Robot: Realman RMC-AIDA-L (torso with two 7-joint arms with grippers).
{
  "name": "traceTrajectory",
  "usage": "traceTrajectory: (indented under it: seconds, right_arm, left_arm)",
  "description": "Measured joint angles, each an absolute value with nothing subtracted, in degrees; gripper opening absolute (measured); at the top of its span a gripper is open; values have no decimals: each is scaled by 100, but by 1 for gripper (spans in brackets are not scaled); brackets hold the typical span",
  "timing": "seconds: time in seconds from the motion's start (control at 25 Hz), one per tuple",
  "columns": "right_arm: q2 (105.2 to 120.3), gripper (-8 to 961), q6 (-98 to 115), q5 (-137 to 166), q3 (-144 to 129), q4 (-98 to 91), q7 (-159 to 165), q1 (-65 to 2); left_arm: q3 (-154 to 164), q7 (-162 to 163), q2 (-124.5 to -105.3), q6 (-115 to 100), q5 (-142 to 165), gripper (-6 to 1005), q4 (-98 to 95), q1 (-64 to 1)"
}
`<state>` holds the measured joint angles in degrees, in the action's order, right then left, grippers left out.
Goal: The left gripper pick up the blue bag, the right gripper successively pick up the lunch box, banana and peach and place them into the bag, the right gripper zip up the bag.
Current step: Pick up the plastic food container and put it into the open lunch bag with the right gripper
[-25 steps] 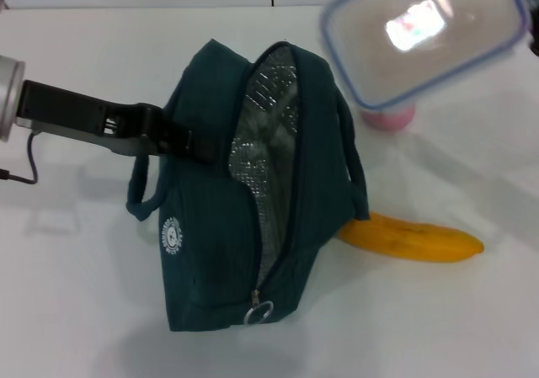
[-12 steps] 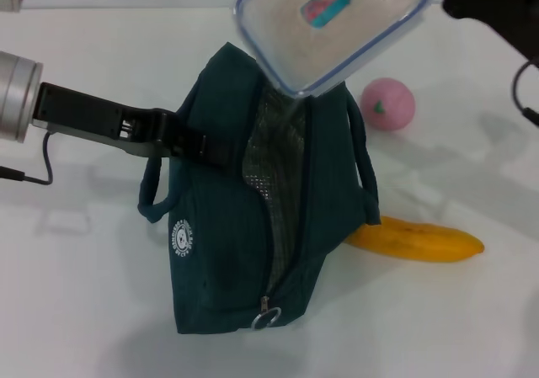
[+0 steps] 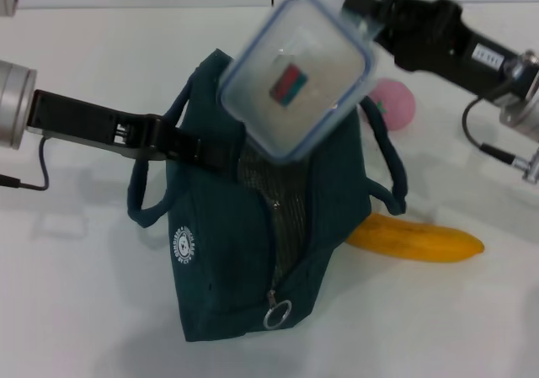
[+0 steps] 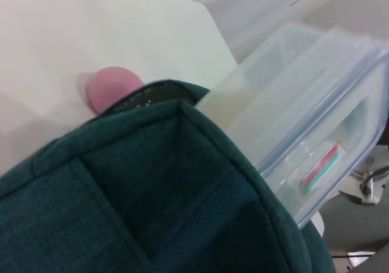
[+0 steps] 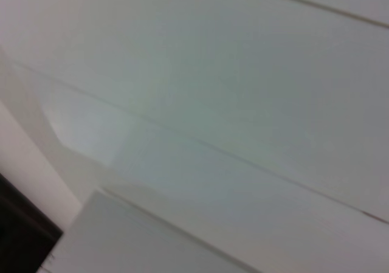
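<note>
A plain white table [image 3: 76, 311] lies below a pale wall [image 5: 243, 72].

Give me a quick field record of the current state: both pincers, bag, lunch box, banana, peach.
left pincer: shut on the bag's rim, holding the bag upright
bag: dark teal, unzipped, silver lining showing
right pincer: shut on the lunch box's far edge
lunch box: tilted, lower corner entering the bag's opening, not yet released
banana: lying on the table beside the bag, near end hidden behind it
peach: on the table behind the bag, partly hidden
</note>
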<state>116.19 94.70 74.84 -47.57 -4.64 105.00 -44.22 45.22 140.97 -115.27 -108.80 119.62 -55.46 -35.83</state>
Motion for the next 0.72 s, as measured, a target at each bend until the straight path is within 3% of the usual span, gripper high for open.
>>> traceTrajectory:
  seconds: [0.28,0.72]
  right_arm:
    - [11619,157,9295,7493,-4886,-537,10436,-4149]
    - [11619,201,9430,7515,-4900,-535,10305,-4403]
  left_arm:
    - [4517,14075,-11508,-10779,11967,40,-5546,-3543]
    - [4520,14071,-11504,-10772,11959,40,-5546,-3558]
